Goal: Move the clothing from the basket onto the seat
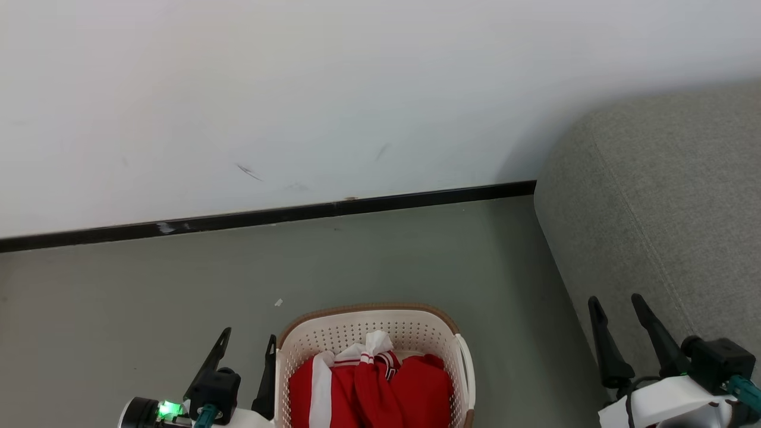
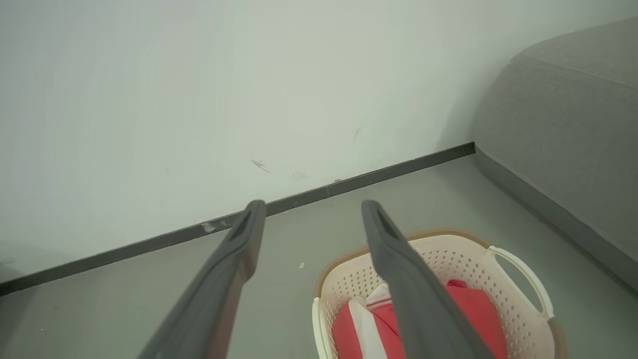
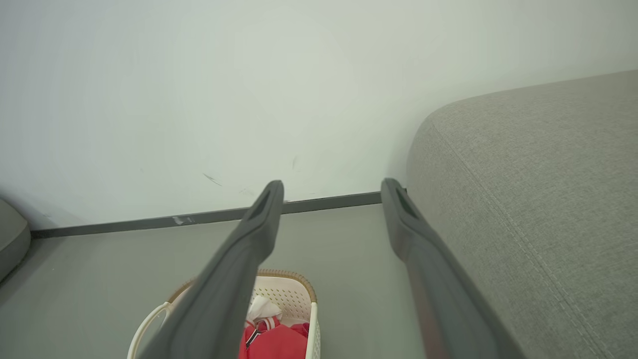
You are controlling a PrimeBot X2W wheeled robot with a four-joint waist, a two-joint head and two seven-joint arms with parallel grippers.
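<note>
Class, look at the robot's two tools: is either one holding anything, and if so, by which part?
Nothing is held. The left tool and right tool both stand open and empty; the clothes lie untouched in the basket.

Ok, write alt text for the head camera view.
A cream basket holding red clothing with white trim sits on the grey floor at bottom centre, a grey sofa to its right, a white wall behind. The open left tool is beside the basket, the open right tool before the sofa.
</note>
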